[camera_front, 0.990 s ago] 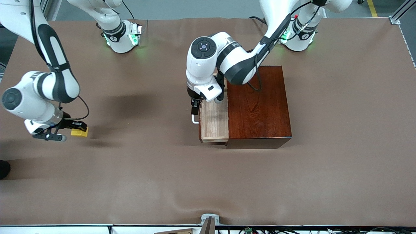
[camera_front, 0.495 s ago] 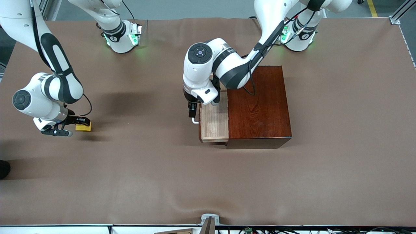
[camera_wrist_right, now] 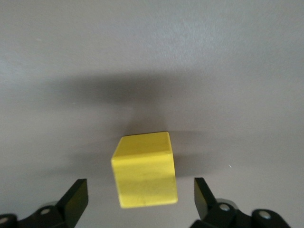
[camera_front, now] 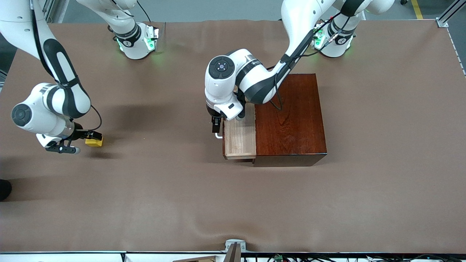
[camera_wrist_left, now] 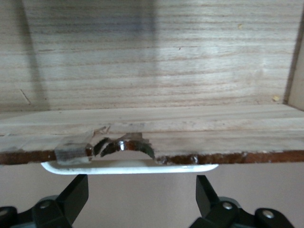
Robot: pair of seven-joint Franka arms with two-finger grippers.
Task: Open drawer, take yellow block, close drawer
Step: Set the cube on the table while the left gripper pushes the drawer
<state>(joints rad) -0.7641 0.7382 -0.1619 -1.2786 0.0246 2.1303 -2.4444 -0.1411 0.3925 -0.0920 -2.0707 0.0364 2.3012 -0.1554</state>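
1. The yellow block (camera_wrist_right: 145, 169) sits on the table at the front view's left, out of the drawer (camera_front: 239, 136).
2. The right gripper (camera_front: 81, 140) straddles it, fingers apart, apparently releasing it.
3. The left gripper (camera_front: 216, 125) is open just outside the white handle (camera_wrist_left: 128, 166), seemingly ready to push shut.

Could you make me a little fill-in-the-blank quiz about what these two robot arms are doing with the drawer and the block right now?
1. The yellow block sits on the brown ____, between the open fingers of the right gripper.
2. The drawer of the dark wooden box is partly ____.
3. The left gripper is at the drawer's white ____.
4. The inside of the drawer looks ____.

Missing words: table; open; handle; empty
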